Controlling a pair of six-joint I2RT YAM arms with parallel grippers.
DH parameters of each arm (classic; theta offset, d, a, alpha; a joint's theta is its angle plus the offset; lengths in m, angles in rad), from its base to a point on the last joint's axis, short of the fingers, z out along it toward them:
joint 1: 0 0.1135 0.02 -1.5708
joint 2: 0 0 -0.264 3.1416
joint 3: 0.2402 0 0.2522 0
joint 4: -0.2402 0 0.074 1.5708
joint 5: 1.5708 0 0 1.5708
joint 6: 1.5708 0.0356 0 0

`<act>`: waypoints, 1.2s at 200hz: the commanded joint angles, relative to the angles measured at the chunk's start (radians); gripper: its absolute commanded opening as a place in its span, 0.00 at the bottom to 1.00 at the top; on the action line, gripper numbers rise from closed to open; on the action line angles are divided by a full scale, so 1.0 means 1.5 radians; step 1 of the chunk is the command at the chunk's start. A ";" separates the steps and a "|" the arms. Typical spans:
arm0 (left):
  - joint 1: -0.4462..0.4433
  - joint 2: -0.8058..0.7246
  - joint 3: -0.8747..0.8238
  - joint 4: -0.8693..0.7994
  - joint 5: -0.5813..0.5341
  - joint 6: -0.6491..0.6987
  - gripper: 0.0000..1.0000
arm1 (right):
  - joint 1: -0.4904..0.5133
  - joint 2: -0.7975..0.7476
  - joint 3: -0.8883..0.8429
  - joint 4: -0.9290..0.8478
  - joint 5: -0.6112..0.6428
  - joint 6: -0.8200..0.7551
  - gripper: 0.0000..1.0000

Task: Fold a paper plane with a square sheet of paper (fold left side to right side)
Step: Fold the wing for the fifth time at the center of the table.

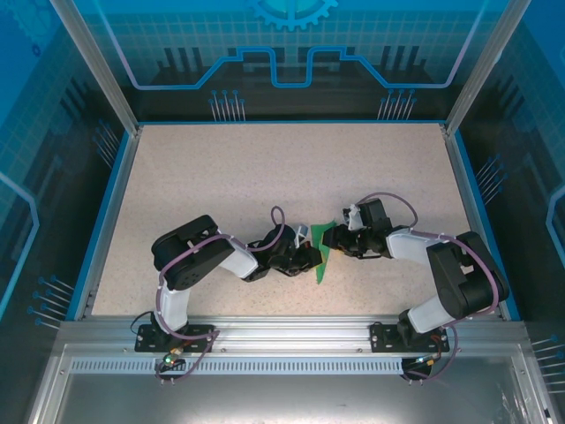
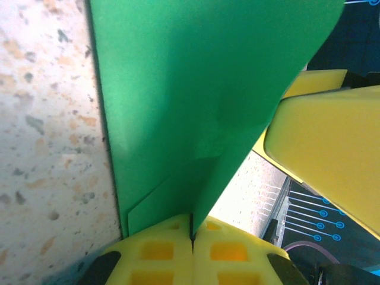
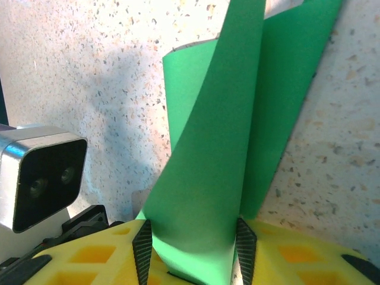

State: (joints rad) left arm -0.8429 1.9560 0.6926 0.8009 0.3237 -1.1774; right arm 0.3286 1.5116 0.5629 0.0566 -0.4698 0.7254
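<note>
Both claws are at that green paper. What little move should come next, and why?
Probably the right gripper should close on the raised flap of the green paper. Its jaws stand apart with that flap between them, while the left gripper is shut on the paper, steadying it for the fold.

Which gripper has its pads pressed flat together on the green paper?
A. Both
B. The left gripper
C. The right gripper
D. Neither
B: in the left wrist view the left gripper has its yellow pads meeting with the green paper pinched in the seam, while the right gripper has its fingers standing apart with the paper between them.
</note>
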 commanded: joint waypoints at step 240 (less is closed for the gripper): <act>0.017 -0.075 -0.032 -0.023 0.007 0.025 0.33 | 0.005 0.073 0.032 -0.106 0.053 -0.023 0.44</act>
State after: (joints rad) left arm -0.8368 1.8969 0.6743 0.7879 0.3347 -1.1683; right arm 0.3283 1.5646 0.6247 -0.0673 -0.4469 0.7208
